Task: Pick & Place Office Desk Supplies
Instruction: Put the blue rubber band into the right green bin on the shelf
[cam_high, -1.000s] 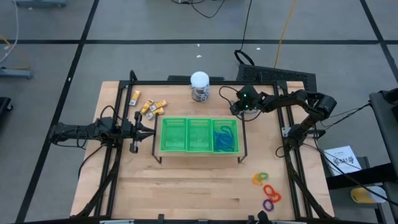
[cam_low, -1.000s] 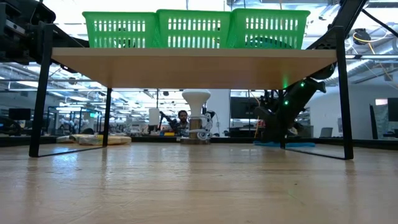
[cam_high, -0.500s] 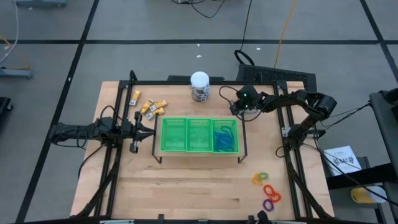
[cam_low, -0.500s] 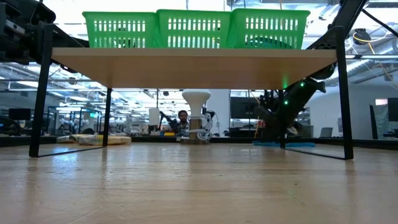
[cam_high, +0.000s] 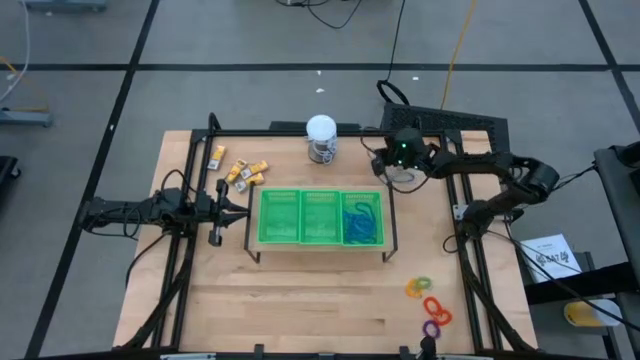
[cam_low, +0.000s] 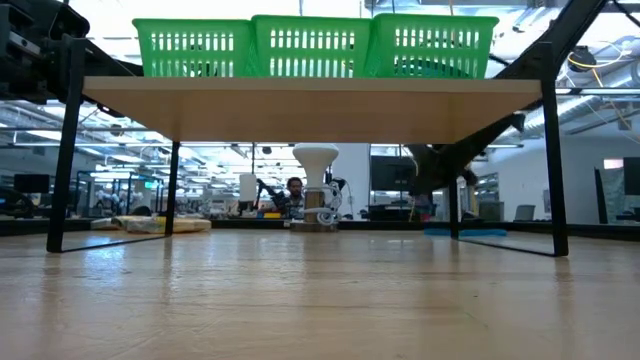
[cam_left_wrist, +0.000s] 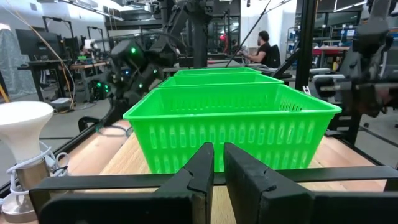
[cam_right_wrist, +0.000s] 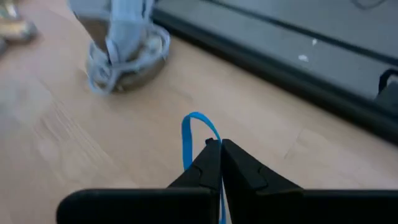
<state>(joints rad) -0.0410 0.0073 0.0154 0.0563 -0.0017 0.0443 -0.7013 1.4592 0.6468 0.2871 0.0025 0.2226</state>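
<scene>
On the wooden table (cam_high: 300, 300), the right gripper (cam_right_wrist: 219, 149) pinches a blue loop (cam_right_wrist: 194, 134) near the jar (cam_high: 321, 138), beyond the tray (cam_high: 320, 217).

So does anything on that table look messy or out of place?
Somewhat. Only the tray's right bin holds blue loops; yellow blocks and coloured rings lie loose on the table. The right tool is pinching one blue loop near the jar.
</scene>
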